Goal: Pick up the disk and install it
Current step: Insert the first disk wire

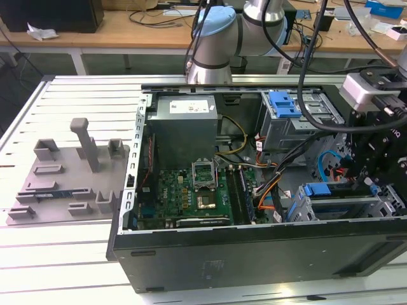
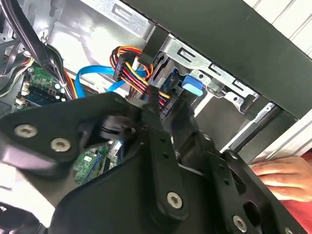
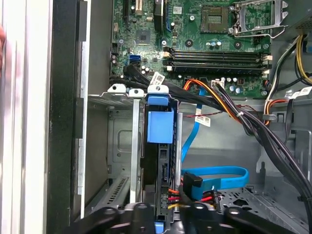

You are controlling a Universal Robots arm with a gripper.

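The disk point(image 3: 159, 127) stands on edge in a slot of the metal drive cage point(image 3: 119, 146), its blue rail tab uppermost; in the exterior view it sits low in the cage at the case's right end point(image 1: 321, 190). My gripper point(image 3: 163, 217) straddles the disk's near end, one black finger on each side, and is opening to let go of it. In the second wrist view the gripper point(image 2: 170, 109) reaches to the dark disk edge beside the blue tab point(image 2: 192, 84). In the exterior view the gripper point(image 1: 365, 175) hangs over the cage.
The open computer case point(image 1: 254, 254) lies on a slatted table. Bundled power and blue data cables point(image 3: 214, 178) crowd the space beside the cage. A bare blue clip point(image 1: 284, 103) sits on the upper bay. A person's hand point(image 2: 282, 171) rests outside the case wall. A grey fixture point(image 1: 70, 178) lies at the exterior view's left.
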